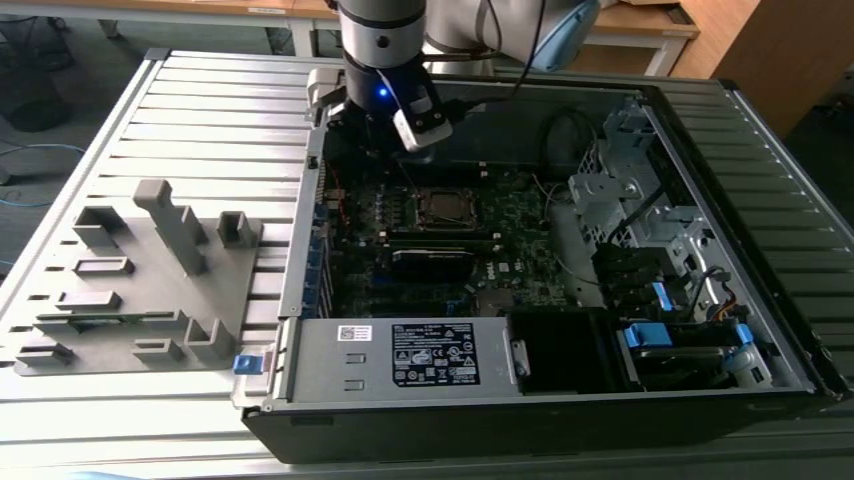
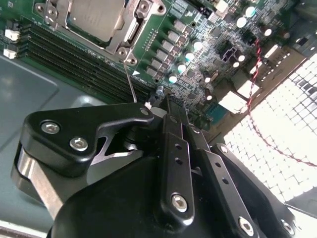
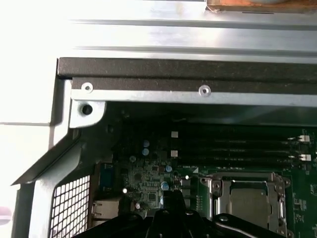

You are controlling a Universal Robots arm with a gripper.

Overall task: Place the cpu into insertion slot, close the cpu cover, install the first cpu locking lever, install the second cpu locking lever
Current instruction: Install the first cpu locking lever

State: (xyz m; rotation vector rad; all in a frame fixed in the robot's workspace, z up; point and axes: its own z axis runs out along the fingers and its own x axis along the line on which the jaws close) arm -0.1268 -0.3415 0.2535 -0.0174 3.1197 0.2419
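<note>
Tool (image 2: 163, 105) hovering, fingers pressed together | cpu (image 1: 445, 207) lying under cpu cover (image 2: 134, 29), five o'clock from tool in exterior view | thin lever (image 2: 130, 82) standing between them

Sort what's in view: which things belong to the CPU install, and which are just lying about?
Job in hand:
- cpu, seated in the insertion slot
- cpu cover, framing the cpu
- thin locking lever
- gripper, over the board beside the socket

Lying about:
- grey holder rack outside the case
- power supply
- memory slots
- blue drive clips
</note>
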